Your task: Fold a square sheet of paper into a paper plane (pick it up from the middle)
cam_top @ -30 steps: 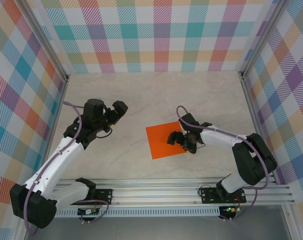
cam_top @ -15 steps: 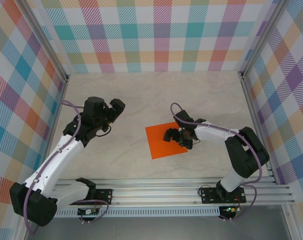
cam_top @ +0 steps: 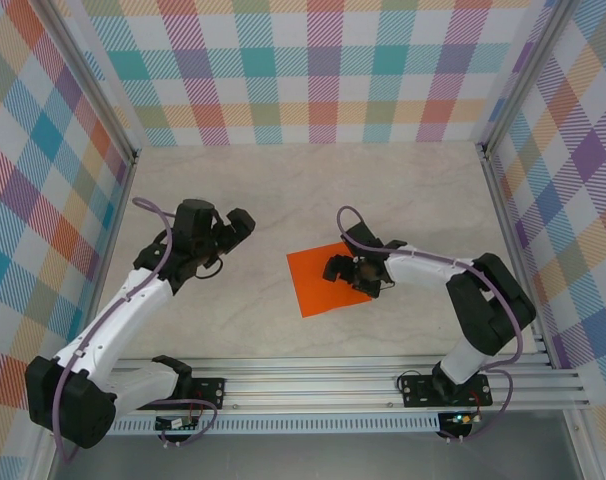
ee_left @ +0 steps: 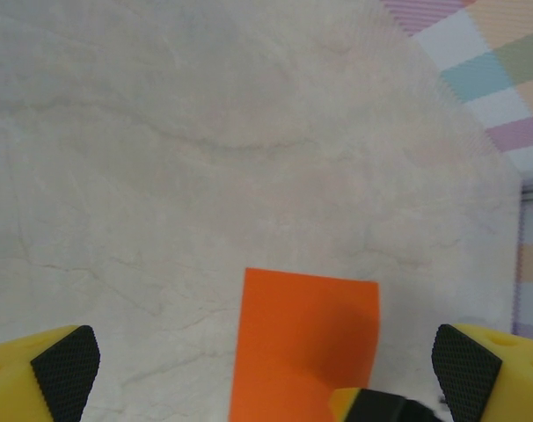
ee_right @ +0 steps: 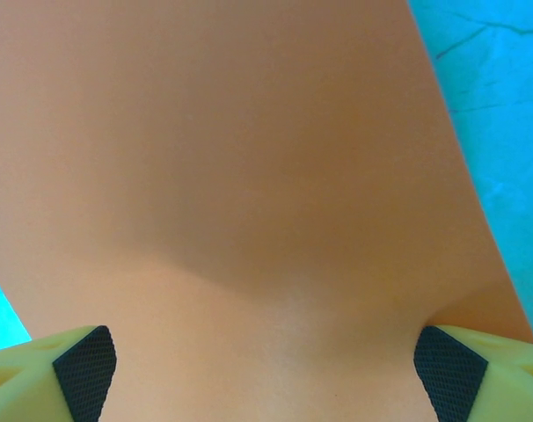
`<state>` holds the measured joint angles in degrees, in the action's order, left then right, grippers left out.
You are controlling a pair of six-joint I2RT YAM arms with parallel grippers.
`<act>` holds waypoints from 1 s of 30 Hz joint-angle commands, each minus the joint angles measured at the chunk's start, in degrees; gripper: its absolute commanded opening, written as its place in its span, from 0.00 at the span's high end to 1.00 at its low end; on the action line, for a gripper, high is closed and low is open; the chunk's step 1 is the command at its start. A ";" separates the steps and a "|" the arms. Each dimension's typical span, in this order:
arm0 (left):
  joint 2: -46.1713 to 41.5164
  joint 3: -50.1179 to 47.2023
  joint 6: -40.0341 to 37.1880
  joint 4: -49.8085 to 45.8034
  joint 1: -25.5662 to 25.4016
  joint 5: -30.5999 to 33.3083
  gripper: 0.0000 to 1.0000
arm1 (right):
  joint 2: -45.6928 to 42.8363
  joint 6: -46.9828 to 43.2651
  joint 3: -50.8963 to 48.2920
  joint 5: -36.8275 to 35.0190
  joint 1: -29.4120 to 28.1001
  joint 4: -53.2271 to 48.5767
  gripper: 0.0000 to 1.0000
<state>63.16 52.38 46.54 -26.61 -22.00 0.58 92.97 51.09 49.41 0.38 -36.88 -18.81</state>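
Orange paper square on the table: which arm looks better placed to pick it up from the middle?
Right. The open right gripper hangs directly over the flat bright orange paper square; the open left gripper sits off to one side over bare tabletop.

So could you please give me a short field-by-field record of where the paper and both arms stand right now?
paper: square sheet of paper, bright orange, lying on the table, no crease seen
right jaws: open, low over the sheet's right part; contact cannot be told
left jaws: open, above bare table to the left of the sheet, apart from it
held: nothing by either arm
folding: not yet begun
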 commanded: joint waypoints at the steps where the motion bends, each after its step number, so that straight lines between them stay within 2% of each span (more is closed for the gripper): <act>1: -1.60 -3.61 -4.48 1.07 -0.76 -0.66 0.00 | -0.27 6.56 -5.06 0.11 -1.72 -2.54 0.08; 8: -5.68 -8.12 -6.45 3.14 -0.76 -2.02 0.00 | -8.85 10.79 -5.79 -4.24 -4.82 -6.92 0.12; 12: -7.75 -8.72 -8.20 1.82 -0.76 -2.63 0.00 | -11.84 4.32 -3.24 -6.43 -5.29 -11.49 0.10; 19: -8.69 -12.76 -9.89 4.39 -0.68 -2.64 0.00 | 1.46 -11.99 13.67 -9.85 -7.04 -25.89 0.00; 24: -7.80 -13.95 -10.07 5.41 -0.60 -3.48 0.00 | 8.23 -14.79 19.61 -6.95 -7.15 -26.27 0.00; 30: -7.44 -14.28 -10.33 5.59 -0.58 -3.22 0.00 | 14.97 -15.53 25.82 -6.98 -7.85 -29.46 0.00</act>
<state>55.51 38.65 37.63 -22.65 -22.00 -2.09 106.15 37.87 72.20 -7.29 -44.31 -44.38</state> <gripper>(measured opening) 0.999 0.999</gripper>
